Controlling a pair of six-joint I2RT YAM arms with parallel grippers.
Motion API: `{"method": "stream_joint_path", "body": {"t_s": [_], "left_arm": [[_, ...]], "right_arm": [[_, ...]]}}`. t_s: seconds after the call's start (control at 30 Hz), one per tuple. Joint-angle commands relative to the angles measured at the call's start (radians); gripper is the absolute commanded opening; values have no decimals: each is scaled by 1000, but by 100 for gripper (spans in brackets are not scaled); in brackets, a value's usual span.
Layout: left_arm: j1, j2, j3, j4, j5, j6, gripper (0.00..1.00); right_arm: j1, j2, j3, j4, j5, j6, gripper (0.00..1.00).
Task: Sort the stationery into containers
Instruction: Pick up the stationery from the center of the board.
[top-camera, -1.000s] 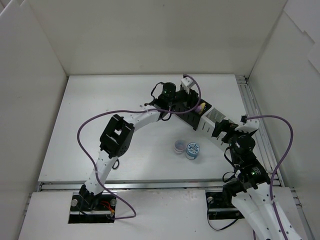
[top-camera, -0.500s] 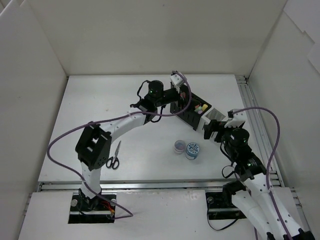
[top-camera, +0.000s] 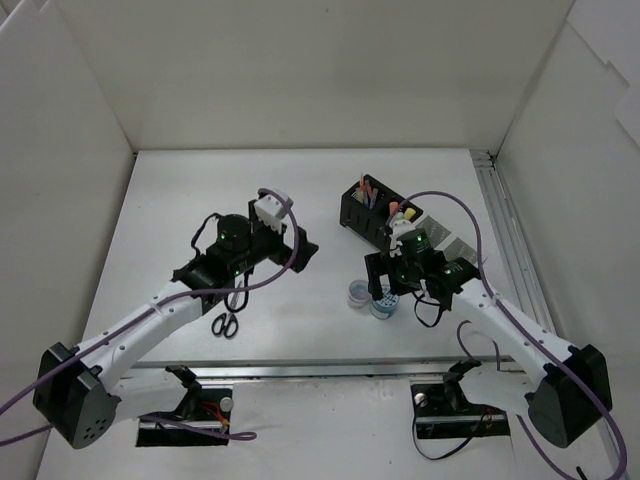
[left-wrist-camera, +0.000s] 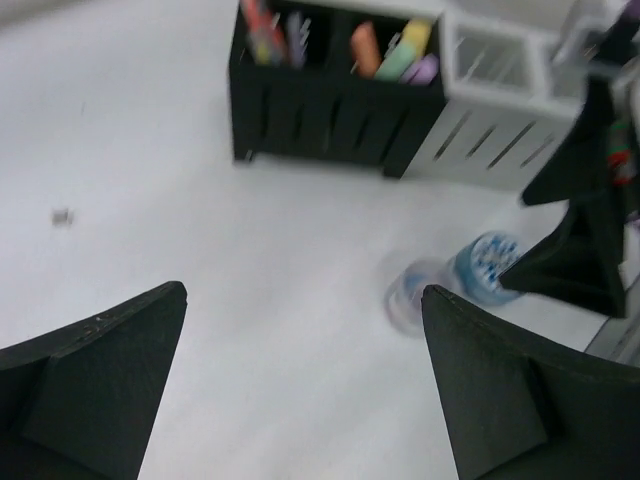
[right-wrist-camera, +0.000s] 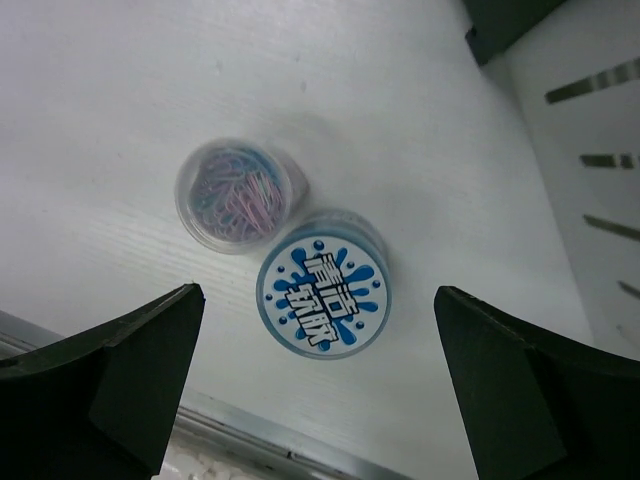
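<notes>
- The surface is white, matt and faintly grained. It looks slick enough for a nudged tub to skate, so any approach should come straight down.
- The right tool hangs over the two round tubs, jaws wide apart and empty. The step in hand is most likely lifting one of them. The left tool, also spread and empty, is over bare surface, well apart from the tubs.
- The black organizer is rigid, with slotted walls and two compartments.
- The white organizer sits end to end against it and has the same slotted build. Nothing shows inside it, though the left wrist view is blurred. It is probably where the tubs belong.
- The scissors are black-handled, thin and flat on the surface beside the left arm.
- The blue-lidded tub is a squat, hard plastic cylinder with a glossy printed lid. It sits centred under the right tool and is best gripped low on the curved wall.
- The clear tub touches the blue one and holds what look like pastel clips. The fingers must stay off it when closing.
- The highlighters and pens stand in the black organizer.
</notes>
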Motion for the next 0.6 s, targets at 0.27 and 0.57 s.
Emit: {"method": "stream_joint_path", "body": {"t_s": [0.27,0.57], "left_arm": [[32,-269,-226,-120,-269,-120,99],[42,-249,-229,-122,-312,-121,100]], "right_arm": [[54,184,23,-109,165,182,96],[117,287,46,-103,208,210,86]]}}
